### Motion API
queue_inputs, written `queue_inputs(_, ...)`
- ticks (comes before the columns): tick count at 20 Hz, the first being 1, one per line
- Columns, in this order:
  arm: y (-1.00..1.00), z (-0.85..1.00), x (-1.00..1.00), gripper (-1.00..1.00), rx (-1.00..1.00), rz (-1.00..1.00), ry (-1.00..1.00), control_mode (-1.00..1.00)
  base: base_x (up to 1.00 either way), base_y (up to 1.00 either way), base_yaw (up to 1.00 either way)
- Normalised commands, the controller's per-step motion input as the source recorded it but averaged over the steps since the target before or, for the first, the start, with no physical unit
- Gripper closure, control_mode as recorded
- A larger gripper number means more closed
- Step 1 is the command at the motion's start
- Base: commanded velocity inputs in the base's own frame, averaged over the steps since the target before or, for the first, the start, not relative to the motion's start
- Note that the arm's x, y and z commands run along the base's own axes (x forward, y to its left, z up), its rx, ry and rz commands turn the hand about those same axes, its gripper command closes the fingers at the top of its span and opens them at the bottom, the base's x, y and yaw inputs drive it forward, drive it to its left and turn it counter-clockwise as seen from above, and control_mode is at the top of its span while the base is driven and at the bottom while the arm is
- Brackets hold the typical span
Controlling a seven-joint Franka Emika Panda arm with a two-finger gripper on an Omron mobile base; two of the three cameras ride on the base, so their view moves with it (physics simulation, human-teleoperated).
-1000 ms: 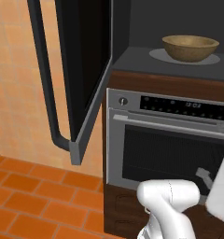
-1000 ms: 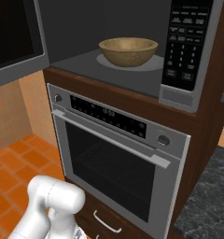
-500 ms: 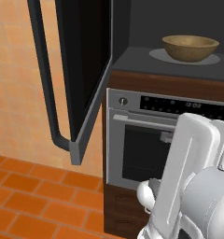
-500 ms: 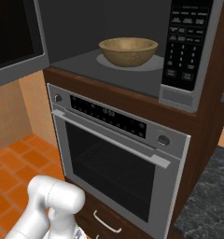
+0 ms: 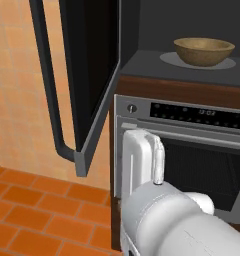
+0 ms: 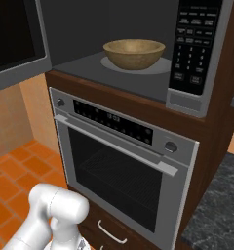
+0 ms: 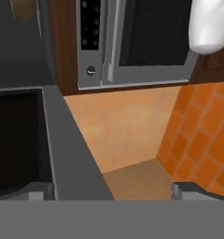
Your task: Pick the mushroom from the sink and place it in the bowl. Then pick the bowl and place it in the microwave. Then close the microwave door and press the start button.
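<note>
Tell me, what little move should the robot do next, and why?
Probably push the microwave door shut. The bowl already sits inside the microwave, the door hangs wide open, and the open, empty gripper points along the door's edge.

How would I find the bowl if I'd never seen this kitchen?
Find the microwave, the dark opening above the steel oven, with its black door swung open to the left. Inside, on the round grey turntable, sits the bowl. It is the one brown, wooden, round thing among grey and black surfaces.
</note>
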Motion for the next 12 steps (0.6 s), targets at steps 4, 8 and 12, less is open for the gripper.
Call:
queue_inputs(4, 0.87, -0.52, 0.27, -1.0, -0.2, 0.0, -0.07, -1.0, 0.0, 0.0, 0.0)
queue_inputs(8, 0.7, -0.41, 0.41, -1.0, -0.18, 0.0, -0.13, -1.0, 0.0, 0.0, 0.0)
queue_inputs(12, 0.85, -0.59, 0.66, -1.0, -0.12, 0.0, -0.15, -1.0, 0.0, 0.0, 0.0)
